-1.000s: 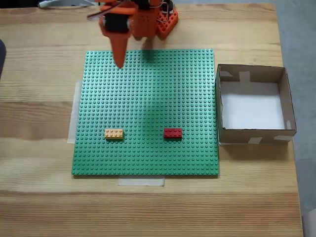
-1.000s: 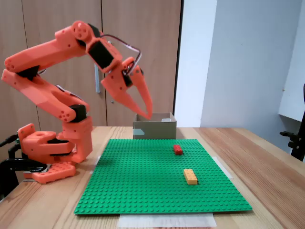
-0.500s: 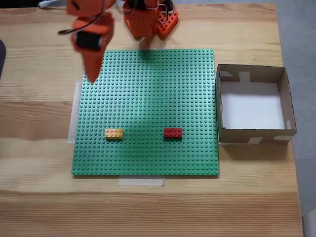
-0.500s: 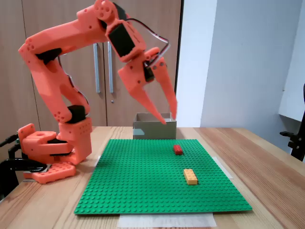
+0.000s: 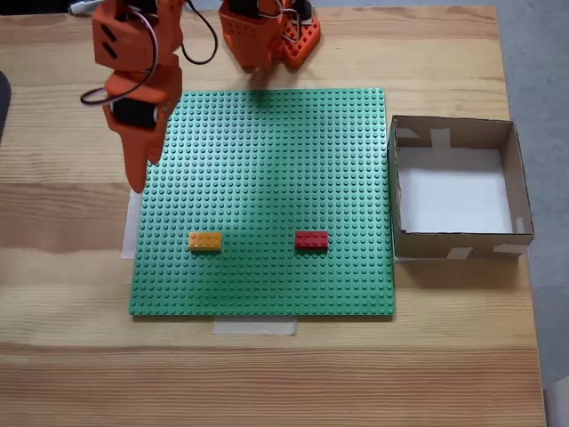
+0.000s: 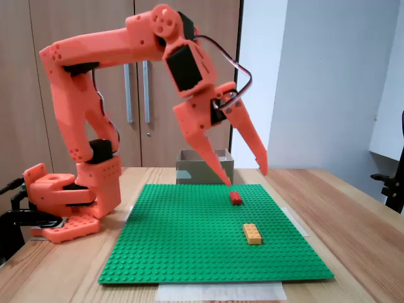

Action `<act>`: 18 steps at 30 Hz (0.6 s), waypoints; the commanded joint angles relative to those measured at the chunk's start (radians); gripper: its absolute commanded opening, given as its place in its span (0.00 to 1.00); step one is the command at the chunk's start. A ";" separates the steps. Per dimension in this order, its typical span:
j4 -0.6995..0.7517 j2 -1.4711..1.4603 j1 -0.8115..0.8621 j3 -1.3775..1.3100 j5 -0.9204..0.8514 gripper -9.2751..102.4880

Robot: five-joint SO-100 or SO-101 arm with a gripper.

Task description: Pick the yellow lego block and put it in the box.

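The orange arm is seen extended from its base (image 5: pixel 267 36) at the far edge of the bench (image 5: pixel 71 356) in the top-down fixed view. The claw (image 6: pixel 243 177) is spread open and holds nothing; in the side-on fixed view its two long pointed fingers are angled downward with a wide gap between them, raised above the green studded baseplate (image 6: pixel 189 240). In the top-down fixed view the claw (image 5: pixel 136 182) is placed over the left edge of the baseplate (image 5: pixel 267 178), its tips just off the plate, over the pale tape strip (image 5: pixel 132 222) there.

The yellow lego block (image 5: pixel 205 241) is lying flat on the baseplate, in the near-left part of the plate as the top-down view shows it, well apart from the claw. The same block (image 6: pixel 252 233) is seen in the side-on view near the right edge of the plate. A red brick (image 5: pixel 311 239) is lying on the baseplate to the right of the yellow one in the top-down view, apart from it, roughly level with it.

The box (image 5: pixel 524 213), brown cardboard with a white floor and pale tape patches, is standing on the bench just beside the right edge of the baseplate in the top-down view. In the side-on view the box (image 6: pixel 189 172) is seen beyond the far edge of the plate.
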 commanded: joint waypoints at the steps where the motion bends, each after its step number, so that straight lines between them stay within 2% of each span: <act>1: 0.026 -0.021 -0.017 -0.084 -0.015 0.30; 18: 0.058 -0.209 -0.129 -0.179 -0.011 0.34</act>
